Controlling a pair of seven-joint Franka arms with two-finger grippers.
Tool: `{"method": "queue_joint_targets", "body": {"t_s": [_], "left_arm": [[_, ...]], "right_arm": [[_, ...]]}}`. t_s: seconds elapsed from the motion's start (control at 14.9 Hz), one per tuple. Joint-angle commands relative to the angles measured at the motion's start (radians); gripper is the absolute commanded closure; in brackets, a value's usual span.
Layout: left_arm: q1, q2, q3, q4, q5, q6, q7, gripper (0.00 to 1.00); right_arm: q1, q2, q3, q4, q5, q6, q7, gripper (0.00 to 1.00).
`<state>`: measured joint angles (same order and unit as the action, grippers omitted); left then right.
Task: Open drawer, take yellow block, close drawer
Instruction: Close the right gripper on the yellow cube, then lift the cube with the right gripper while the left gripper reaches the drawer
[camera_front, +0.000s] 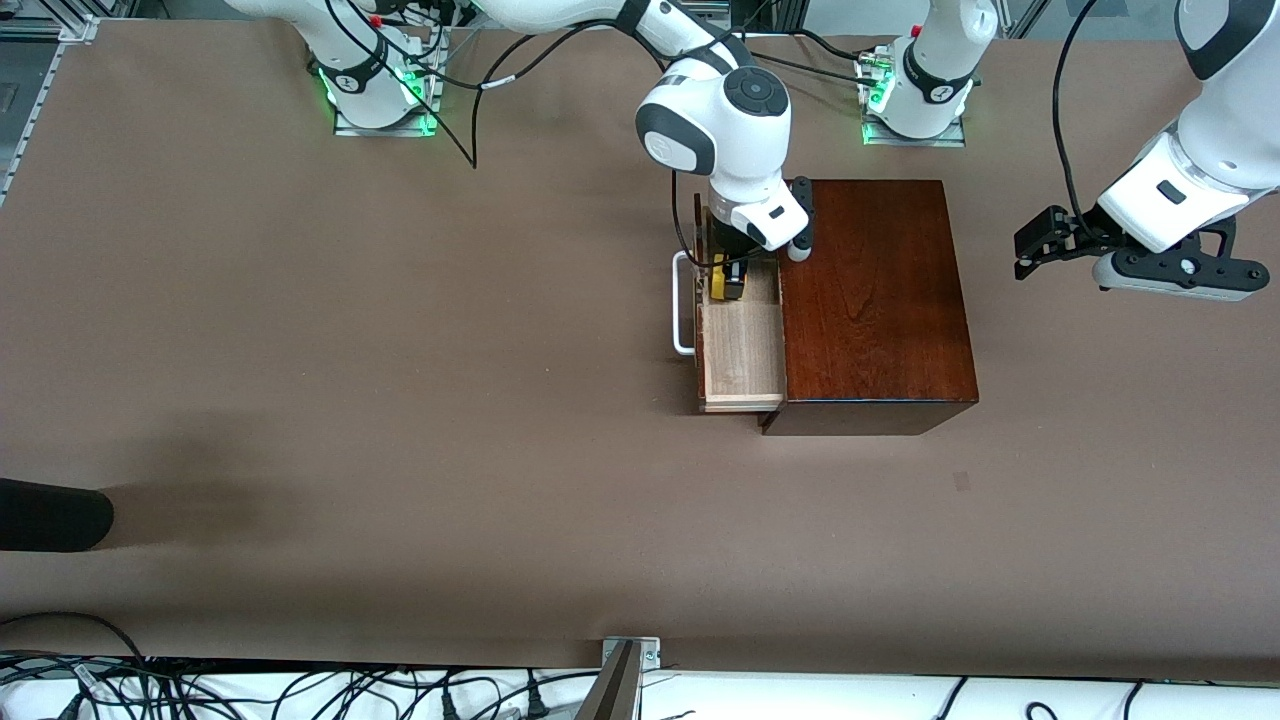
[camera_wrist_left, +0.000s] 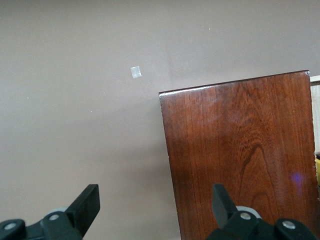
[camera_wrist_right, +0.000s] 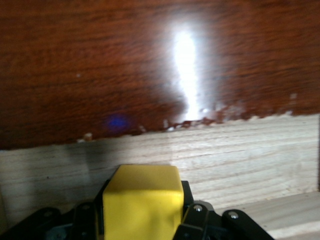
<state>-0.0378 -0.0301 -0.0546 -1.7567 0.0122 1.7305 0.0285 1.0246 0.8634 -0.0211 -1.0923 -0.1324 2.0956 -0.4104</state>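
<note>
1. Down inside the open drawer (camera_front: 741, 350), at the end farther from the front camera, the right end effector (camera_front: 728, 282) has its fingers clamped on the yellow block (camera_front: 719, 281); the right wrist view shows the cube squeezed between the dark pads, just above the pale wood floor.
2. Progress, as I judge it: the drawer is pulled out, so opening is done, and the block is gripped. Lifting it clear and pushing the drawer shut are left.
3. The white handle (camera_front: 682, 304) sticks out from the dark drawer front toward the right arm's end of the desk (camera_front: 300, 350), free to be pushed.
4. The left end effector (camera_front: 1060, 240) waits with fingers spread wide, above the desk beside the wooden box (camera_front: 875, 300), toward the left arm's end.
5. Around the lift: the drawer front and the box edge flank the block closely, so a straight rise looks safest.
6. A dark object (camera_front: 50, 514) lies at the desk edge, well apart.
</note>
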Motion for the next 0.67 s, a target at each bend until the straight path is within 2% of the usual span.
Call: {"method": "queue_joint_targets", "body": {"t_s": [0.0,0.34,0.6], "left_arm": [[-0.002,-0.007,-0.005,0.013,0.026,-0.019,0.007,0.0],[-0.002,-0.007,-0.013,0.013,0.026,-0.019,0.007,0.0],[-0.002,-0.007,-0.013,0.014,0.026,-0.019,0.007,0.0]], "right_arm": [[0.0,-0.029,-0.005,0.023,-0.009,-0.049,-0.007,1.0],[-0.056,-0.159,0.003,0.068,0.007,-0.224,-0.011,1.0],[-0.164,-0.27,-0.008,0.068,0.076,-0.312,0.004,1.0]]}}
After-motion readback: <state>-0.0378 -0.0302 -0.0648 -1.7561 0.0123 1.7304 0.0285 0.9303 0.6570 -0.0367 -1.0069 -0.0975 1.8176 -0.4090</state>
